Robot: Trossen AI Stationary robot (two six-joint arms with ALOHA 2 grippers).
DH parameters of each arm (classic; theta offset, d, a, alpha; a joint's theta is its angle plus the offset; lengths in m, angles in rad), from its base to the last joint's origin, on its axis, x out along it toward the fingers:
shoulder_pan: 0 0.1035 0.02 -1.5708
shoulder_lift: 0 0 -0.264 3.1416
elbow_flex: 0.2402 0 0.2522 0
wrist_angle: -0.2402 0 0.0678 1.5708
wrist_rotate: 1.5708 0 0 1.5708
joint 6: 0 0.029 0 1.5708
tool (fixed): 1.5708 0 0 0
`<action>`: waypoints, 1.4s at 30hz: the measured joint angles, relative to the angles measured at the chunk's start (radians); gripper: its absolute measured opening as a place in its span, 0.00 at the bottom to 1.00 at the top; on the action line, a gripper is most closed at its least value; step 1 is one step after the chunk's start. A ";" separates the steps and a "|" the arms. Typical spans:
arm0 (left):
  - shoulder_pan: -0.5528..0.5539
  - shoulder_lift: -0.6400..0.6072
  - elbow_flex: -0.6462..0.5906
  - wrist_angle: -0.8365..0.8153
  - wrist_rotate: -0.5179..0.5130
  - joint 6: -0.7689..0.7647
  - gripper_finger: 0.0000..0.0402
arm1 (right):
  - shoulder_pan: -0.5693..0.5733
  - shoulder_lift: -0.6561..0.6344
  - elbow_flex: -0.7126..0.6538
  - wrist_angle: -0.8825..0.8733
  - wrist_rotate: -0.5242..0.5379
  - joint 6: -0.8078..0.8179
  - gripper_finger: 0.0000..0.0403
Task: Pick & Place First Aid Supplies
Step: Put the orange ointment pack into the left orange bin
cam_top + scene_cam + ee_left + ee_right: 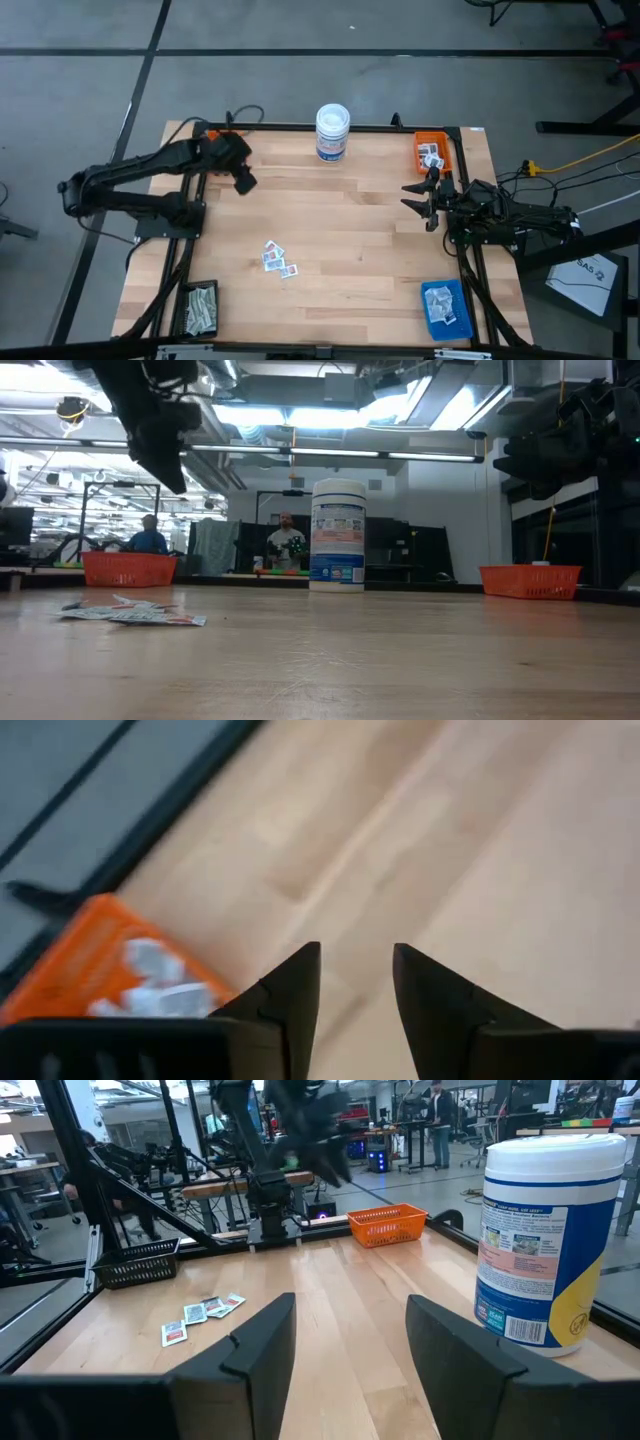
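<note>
Packets (pixel 279 258) mid-table; tub (pixel 332 132) at far edge (trays at corners).

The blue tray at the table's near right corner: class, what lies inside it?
Inside the blue tray lie several small white packets with blue-grey print, heaped loosely. How many, or whether more lie beneath the top ones, cannot be seen.

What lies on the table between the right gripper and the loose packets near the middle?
Only bare wood, as the high view shows, between the right gripper and the loose packets.
</note>
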 joint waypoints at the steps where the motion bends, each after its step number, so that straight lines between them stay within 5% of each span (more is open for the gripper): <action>1: -0.039 0.000 0.000 0.000 0.006 -0.020 0.30 | 0.000 0.000 0.000 0.000 0.000 0.000 0.47; 12: -0.489 0.022 0.000 0.073 0.005 -0.181 0.29 | 0.000 0.000 0.000 0.000 0.000 0.000 0.47; 21: -0.758 0.169 0.002 0.224 -0.004 -0.218 0.29 | 0.000 0.000 0.000 0.000 0.000 0.000 0.47; 33: -0.912 0.452 0.001 0.291 -0.018 -0.284 0.29 | 0.000 0.000 0.000 0.000 0.000 0.000 0.47; 42: -0.973 0.524 0.001 0.204 0.061 -0.260 0.29 | 0.000 0.000 0.000 0.000 0.000 0.000 0.47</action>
